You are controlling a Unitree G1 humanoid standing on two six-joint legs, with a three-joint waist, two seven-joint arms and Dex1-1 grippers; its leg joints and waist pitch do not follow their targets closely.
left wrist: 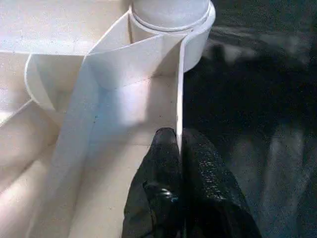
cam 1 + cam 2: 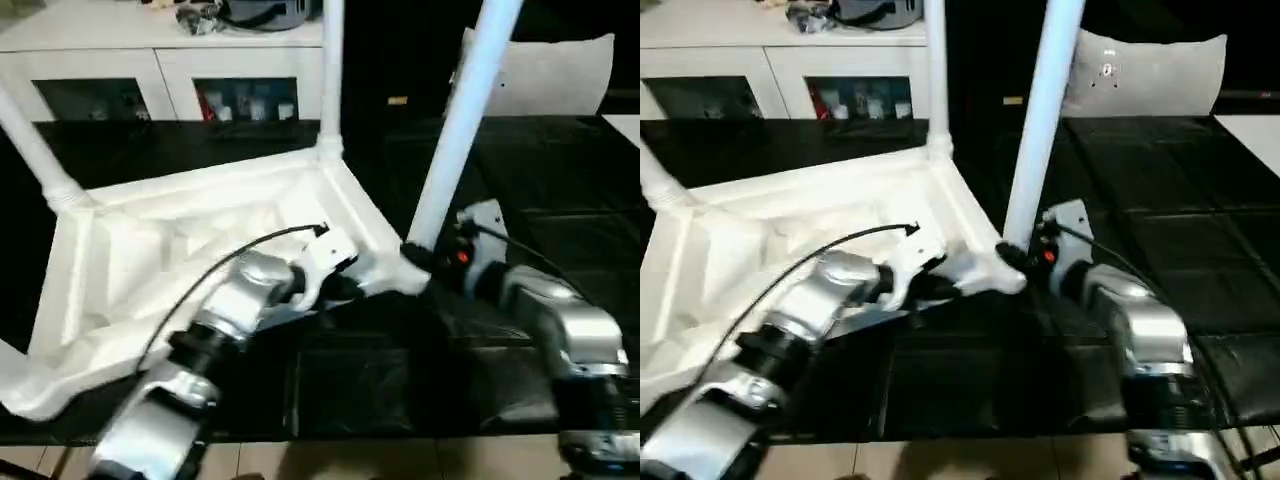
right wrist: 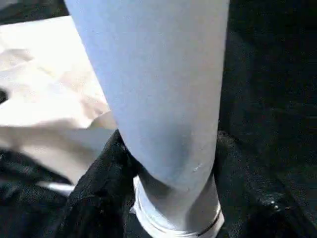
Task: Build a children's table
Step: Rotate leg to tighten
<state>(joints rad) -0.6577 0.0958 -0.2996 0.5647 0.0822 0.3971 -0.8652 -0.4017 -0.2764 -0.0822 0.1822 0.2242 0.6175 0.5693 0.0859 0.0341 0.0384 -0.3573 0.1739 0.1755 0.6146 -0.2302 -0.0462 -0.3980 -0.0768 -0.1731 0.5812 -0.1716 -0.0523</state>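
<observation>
Left eye view: item one, children's table top (image 2: 170,260), white, lying upside down on the black-covered worktable (image 2: 560,200), ribbed underside up, tilted a little. Item two, legs: two standing in the far corner sockets, one at the back left (image 2: 35,150), one at the back middle (image 2: 331,70); a third leg (image 2: 460,120) rising from the near right corner socket (image 2: 405,275); a further white piece at the near left edge cannot be identified with certainty. Item three, left gripper (image 1: 179,148), fingers pressed together on the thin side wall of the top just short of that corner, pinching the rim. Item four, right gripper (image 3: 166,163), fingers spread around the base of the third leg, one on each side, clasping it just above its ringed foot. Handling note, as judgement: the leg looks square to the top, its slant only perspective. Best practice would be to hold the rim pinch firm so the top cannot slide, keep the leg upright in line with the socket, then press straight down. Risk: pushing at a slant may jam the taper or lift the top.
</observation>
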